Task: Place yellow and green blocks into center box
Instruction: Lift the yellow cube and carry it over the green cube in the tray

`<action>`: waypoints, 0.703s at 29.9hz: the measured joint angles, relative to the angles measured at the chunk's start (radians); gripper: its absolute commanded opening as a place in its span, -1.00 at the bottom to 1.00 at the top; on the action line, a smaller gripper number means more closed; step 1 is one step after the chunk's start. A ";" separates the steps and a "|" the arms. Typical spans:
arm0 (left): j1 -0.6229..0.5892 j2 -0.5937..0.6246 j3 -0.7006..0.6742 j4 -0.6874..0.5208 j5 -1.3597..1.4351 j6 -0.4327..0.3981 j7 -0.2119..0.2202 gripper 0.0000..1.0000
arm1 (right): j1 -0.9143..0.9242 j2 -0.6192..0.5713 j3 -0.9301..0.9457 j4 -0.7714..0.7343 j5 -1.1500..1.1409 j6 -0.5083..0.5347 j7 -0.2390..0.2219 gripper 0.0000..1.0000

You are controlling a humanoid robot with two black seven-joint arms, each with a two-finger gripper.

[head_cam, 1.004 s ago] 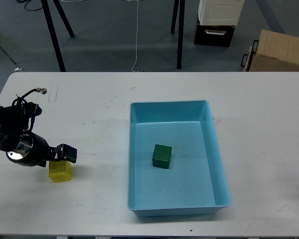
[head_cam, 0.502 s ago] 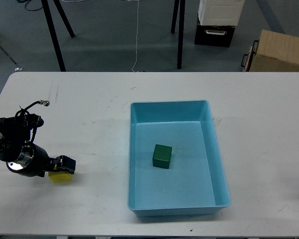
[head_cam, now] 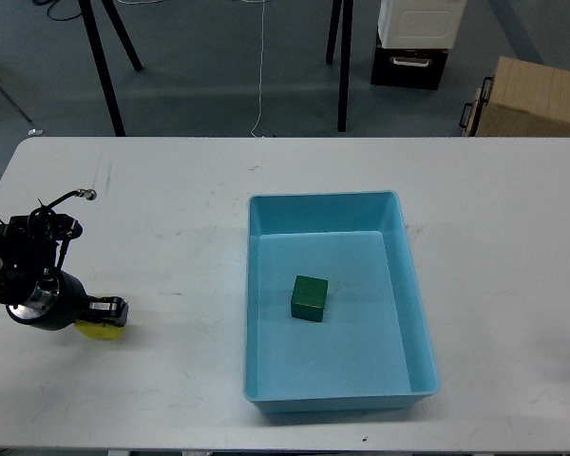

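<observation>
A green block (head_cam: 309, 297) lies inside the light blue box (head_cam: 418, 313) at the table's middle. A yellow block (head_cam: 97, 331) is held just above the white table at the far left, mostly hidden under my left gripper (head_cam: 106, 313). The gripper is down over the block with its dark fingers around its top; only the block's lower edge shows. The fingers press on the block. My right gripper is out of view.
The white table (head_cam: 171, 237) spans the view. Beyond its far edge stand black stand legs (head_cam: 104, 57), a white and black case (head_cam: 413, 43) and a wooden cabinet (head_cam: 532, 95) on the floor.
My left gripper has come down and drawn left with the yellow block, which now shows less. The green block and the box have not moved.
</observation>
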 measured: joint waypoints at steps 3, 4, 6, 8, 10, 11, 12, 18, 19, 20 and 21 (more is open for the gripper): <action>-0.051 -0.001 -0.084 -0.003 -0.003 -0.003 0.001 -1.00 | 0.000 -0.001 0.000 0.002 0.000 0.000 0.000 0.86; -0.097 -0.005 -0.107 -0.004 -0.011 -0.004 0.000 -1.00 | 0.000 -0.002 -0.001 0.002 0.000 0.000 0.000 0.86; -0.208 -0.025 -0.128 -0.006 -0.049 -0.005 -0.005 -1.00 | 0.000 -0.003 -0.003 0.004 0.000 0.000 0.000 0.86; -0.293 -0.057 -0.130 -0.011 -0.096 -0.006 -0.008 -1.00 | 0.000 -0.004 -0.003 0.006 0.000 0.000 0.000 0.86; -0.355 -0.095 -0.120 -0.021 -0.130 -0.007 -0.009 -1.00 | -0.001 -0.006 -0.001 0.007 0.000 0.000 0.000 0.86; -0.379 -0.122 -0.108 -0.026 -0.139 -0.007 -0.009 -1.00 | -0.002 -0.006 0.000 0.007 0.000 0.000 0.000 0.86; -0.396 -0.149 -0.094 -0.029 -0.144 -0.007 -0.009 -1.00 | -0.003 -0.007 0.000 0.007 0.000 0.000 0.000 0.86; -0.450 -0.372 -0.022 0.000 -0.159 -0.007 -0.014 -1.00 | -0.013 -0.013 0.006 0.007 0.000 0.000 0.000 0.86; -0.454 -0.408 -0.021 0.012 -0.159 -0.007 -0.014 -1.00 | -0.014 -0.014 0.007 0.007 0.000 0.000 0.000 0.86; -0.461 -0.452 -0.020 0.028 -0.160 -0.007 -0.015 -1.00 | -0.016 -0.016 0.007 0.007 0.000 0.000 0.000 0.86; -0.467 -0.488 -0.019 0.045 -0.160 -0.007 -0.015 -1.00 | -0.019 -0.018 0.007 0.006 -0.001 0.000 0.000 0.86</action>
